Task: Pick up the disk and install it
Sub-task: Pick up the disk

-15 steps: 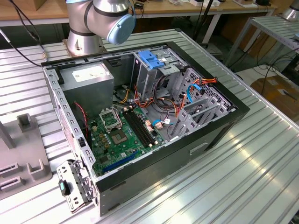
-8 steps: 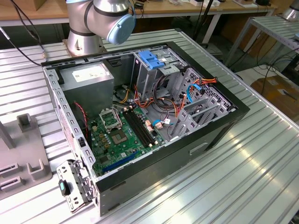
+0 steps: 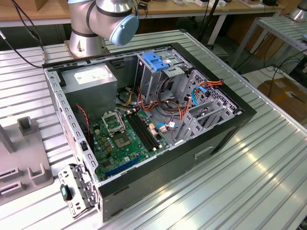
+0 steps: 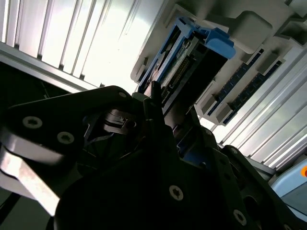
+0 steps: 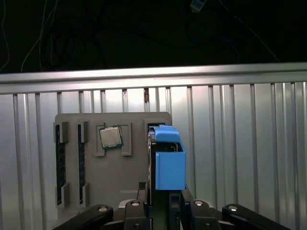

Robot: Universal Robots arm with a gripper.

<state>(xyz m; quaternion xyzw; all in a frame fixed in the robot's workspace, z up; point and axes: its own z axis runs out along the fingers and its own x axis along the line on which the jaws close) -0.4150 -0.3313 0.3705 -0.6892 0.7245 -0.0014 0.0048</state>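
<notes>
The disk (image 5: 169, 165) hangs on edge above a grey holder (image 5: 134, 191); its blue side rail faces the first wrist view. My gripper (image 5: 164, 195) sits over the disk's near end, one finger pressed to each side, shut on it. In the second wrist view the disk (image 4: 189, 57) shows its blue rails and connector edge against the holder (image 4: 249, 28), with my dark gripper (image 4: 165, 117) reaching to it. The disk is out of its slot.
The holder also carries memory sticks (image 5: 61, 163) and a processor chip (image 5: 111, 138). On the ribbed metal table (image 3: 240, 182) lies the open computer case (image 3: 230, 129) with its motherboard (image 3: 124, 143), grey power box (image 3: 91, 79) and drive cage with blue latch (image 3: 156, 60). The arm's base (image 3: 88, 33) stands behind.
</notes>
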